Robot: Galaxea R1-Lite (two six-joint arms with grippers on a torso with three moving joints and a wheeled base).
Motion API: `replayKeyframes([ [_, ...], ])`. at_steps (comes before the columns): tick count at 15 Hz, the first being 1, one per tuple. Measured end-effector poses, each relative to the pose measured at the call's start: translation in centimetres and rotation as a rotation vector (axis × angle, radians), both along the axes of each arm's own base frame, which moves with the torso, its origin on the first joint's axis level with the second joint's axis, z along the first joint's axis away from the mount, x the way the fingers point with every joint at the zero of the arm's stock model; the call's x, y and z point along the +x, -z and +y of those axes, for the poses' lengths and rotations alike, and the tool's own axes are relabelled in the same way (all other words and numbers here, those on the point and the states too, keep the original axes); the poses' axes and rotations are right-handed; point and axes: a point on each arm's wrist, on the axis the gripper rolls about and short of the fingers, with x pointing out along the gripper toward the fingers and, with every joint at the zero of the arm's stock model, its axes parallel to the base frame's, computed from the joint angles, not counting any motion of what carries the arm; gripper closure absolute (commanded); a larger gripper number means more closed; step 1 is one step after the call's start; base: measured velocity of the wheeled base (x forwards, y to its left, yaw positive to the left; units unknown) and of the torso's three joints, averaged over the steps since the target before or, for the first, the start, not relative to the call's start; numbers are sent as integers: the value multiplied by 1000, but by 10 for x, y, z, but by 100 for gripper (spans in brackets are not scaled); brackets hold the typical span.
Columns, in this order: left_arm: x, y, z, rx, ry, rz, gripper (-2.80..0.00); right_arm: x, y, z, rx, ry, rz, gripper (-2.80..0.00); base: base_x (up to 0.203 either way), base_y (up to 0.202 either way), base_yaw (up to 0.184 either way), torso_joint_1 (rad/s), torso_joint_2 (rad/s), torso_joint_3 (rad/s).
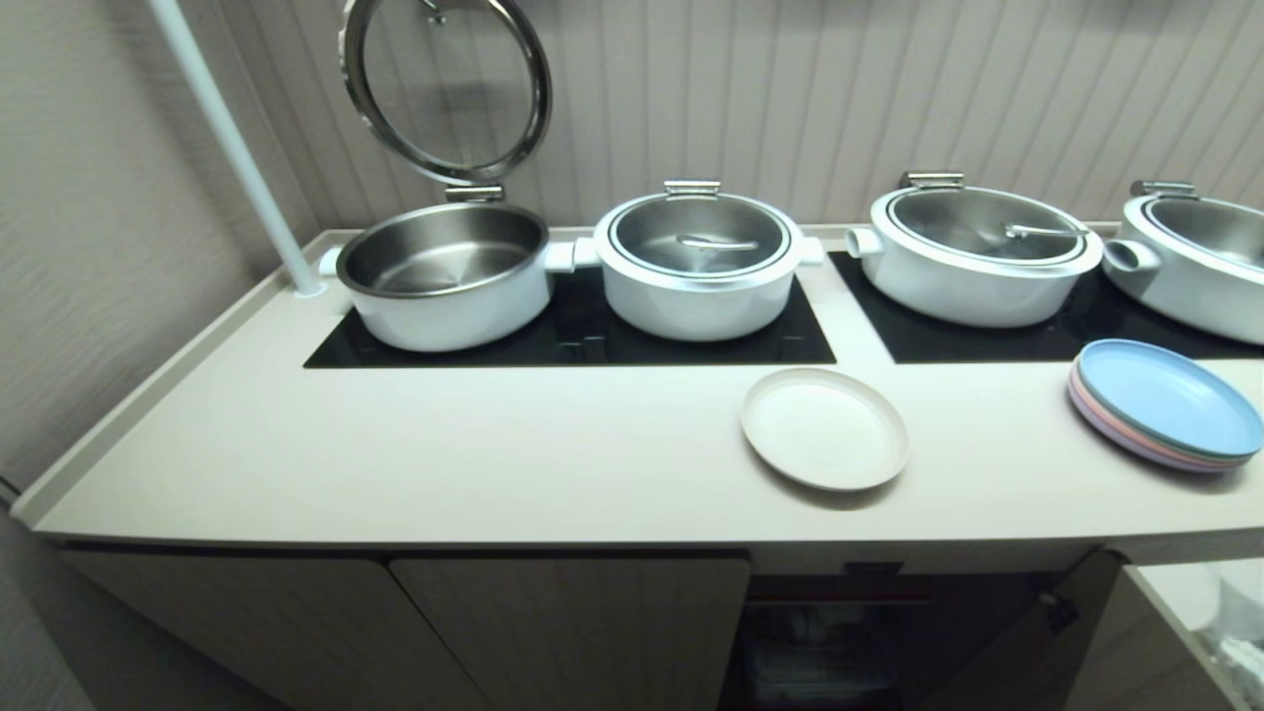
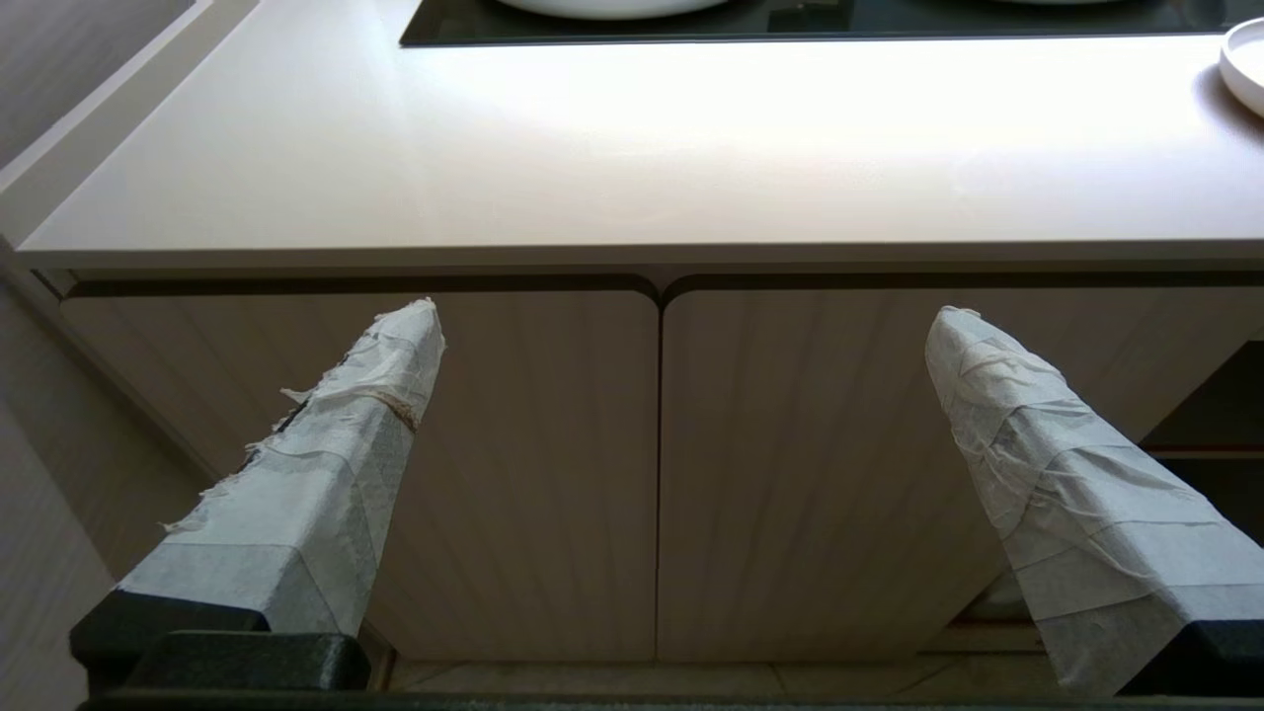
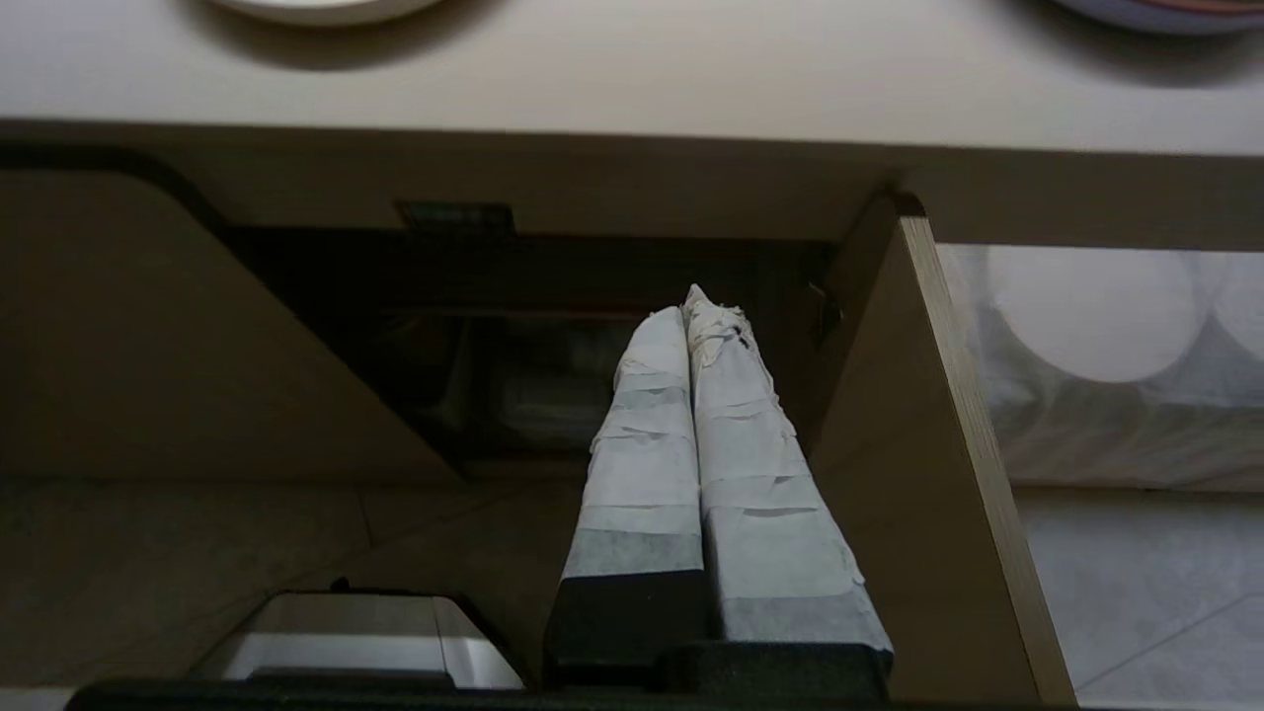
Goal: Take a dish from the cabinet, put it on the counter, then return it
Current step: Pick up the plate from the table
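Note:
The cream-white dish (image 1: 825,428) lies flat on the counter (image 1: 494,464), just in front of the black cooktop and above the open cabinet (image 1: 839,632). Its rim also shows in both wrist views: dish (image 2: 1246,69), dish (image 3: 326,8). Neither arm appears in the head view. My right gripper (image 3: 696,301) is shut and empty, held below the counter edge and pointing into the dark open cabinet (image 3: 513,375), beside its swung-out door (image 3: 928,474). My left gripper (image 2: 688,321) is open and empty, facing two closed cabinet doors (image 2: 523,474) further left.
A stack of pastel plates (image 1: 1165,405) sits on the counter at the right. Several white pots (image 1: 696,262) stand on the cooktops (image 1: 691,346), the leftmost one with its lid raised. A niche with white-draped items (image 3: 1106,365) lies right of the open door.

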Motion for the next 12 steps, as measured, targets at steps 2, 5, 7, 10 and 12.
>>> replayKeyframes([
  [2, 0, 0, 0, 0, 1, 0, -280, -22, 12, -2, -37, -16, 13, 0, 0, 0, 0, 0, 0, 0],
  [5, 0, 0, 0, 0, 0, 0, -280, -44, 25, -2, -64, -25, -24, 0, 0, 0, 0, 0, 0, 0],
  [7, 0, 0, 0, 0, 0, 0, -280, -54, 29, -2, -67, -21, -92, 0, 0, 0, 0, 0, 0, 0],
  [10, 0, 0, 0, 0, 0, 0, -280, -64, 33, -2, -67, -17, -191, 0, 0, 0, 0, 0, 0, 0],
  [12, 0, 0, 0, 0, 0, 0, -280, -68, 34, -2, -67, -14, -241, 0, 0, 0, 0, 0, 0, 0],
])
